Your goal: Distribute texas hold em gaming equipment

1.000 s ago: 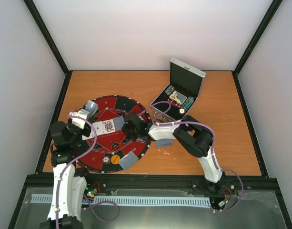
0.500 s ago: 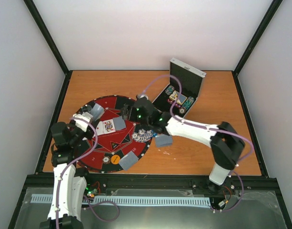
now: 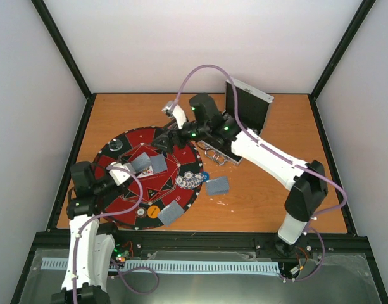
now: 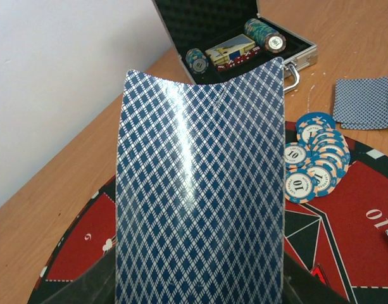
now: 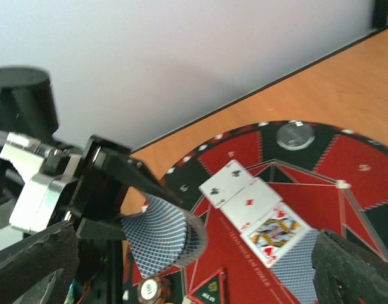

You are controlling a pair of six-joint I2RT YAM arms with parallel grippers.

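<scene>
A stack of blue-backed cards (image 4: 200, 190) bows above the mat (image 3: 157, 189) because your left gripper (image 3: 121, 170) pinches it edge to edge, probably for dealing; your right gripper (image 3: 171, 136) hangs spread wide and empty over the mat's far side.

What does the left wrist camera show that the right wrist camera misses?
Only the left wrist view shows the open silver case with its chip stacks, and the pile of poker chips on the red-and-black mat. Only the right wrist view shows the face-up cards, the clear disc near the mat's far rim and the left gripper itself. Both show that mat and the bent stack of blue-backed cards which that gripper pinches.
</scene>
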